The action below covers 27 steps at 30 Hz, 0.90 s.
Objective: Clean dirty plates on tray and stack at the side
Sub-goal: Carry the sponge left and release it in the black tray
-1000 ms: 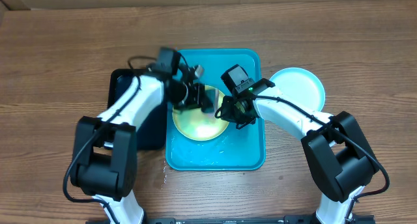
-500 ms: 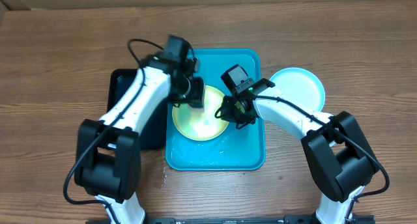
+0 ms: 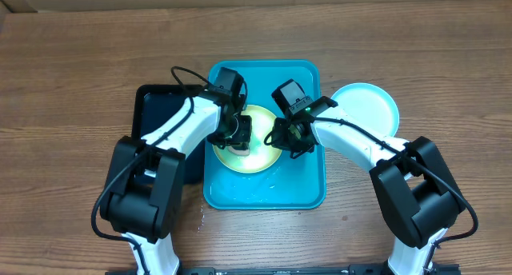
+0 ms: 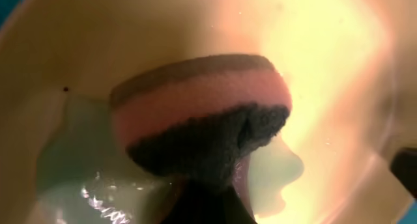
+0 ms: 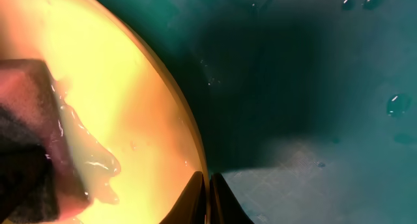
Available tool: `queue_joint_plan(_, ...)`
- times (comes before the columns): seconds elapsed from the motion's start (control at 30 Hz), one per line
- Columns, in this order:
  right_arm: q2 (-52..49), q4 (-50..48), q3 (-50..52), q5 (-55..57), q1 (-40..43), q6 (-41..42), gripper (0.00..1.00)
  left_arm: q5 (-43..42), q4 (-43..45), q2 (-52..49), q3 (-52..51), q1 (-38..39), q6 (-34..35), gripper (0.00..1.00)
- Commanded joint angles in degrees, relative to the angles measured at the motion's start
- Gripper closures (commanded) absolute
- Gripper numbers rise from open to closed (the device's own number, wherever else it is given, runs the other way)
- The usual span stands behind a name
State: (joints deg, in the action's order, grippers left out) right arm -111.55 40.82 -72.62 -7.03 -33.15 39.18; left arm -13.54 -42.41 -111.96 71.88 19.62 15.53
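Left hand has shifted onto the plate, clamped on a sponge. Right hand grips the plate rim.

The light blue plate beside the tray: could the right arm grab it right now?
Probably not yet: the right gripper is pinched shut on the rim of the yellow-green plate. Otherwise only the right arm itself covers part of the light blue plate.
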Motion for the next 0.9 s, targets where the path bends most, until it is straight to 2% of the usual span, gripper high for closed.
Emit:
queue_joint_plan(0.0, -0.02, -0.46, 0.24, -0.57, -0.55, 0.07, 0.95, -14.88, 0.00, -3.45, -0.42, 1.27, -4.02, 0.96)
queue_joint_plan(0.13, -0.02, -0.42, 0.24, -0.55, -0.55, 0.02, 0.95, -20.72, -1.55, -2.21, 3.34, 0.46, -5.29, 0.96)
queue_joint_plan(0.4, -0.02, -0.24, 0.24, -0.55, -0.55, 0.02, 0.95, -19.04, -9.88, 3.54, 15.08, -4.17, -5.27, 0.96)
queue_joint_plan(0.57, -0.02, -0.24, 0.24, -0.55, -0.55, -0.15, 0.95, -8.81, -15.65, 6.95, 19.41, -8.68, -5.25, 0.96)
queue_joint_plan(0.73, -0.02, -0.26, 0.24, -0.55, -0.55, -0.15, 0.95, 5.38, -22.51, 8.15, 19.39, -14.25, -4.81, 0.96)
queue_joint_plan(0.87, -0.02, -0.31, 0.24, -0.55, -0.55, -0.15, 0.94, 15.98, -26.64, 8.15, 18.60, -18.36, -0.98, 0.96)
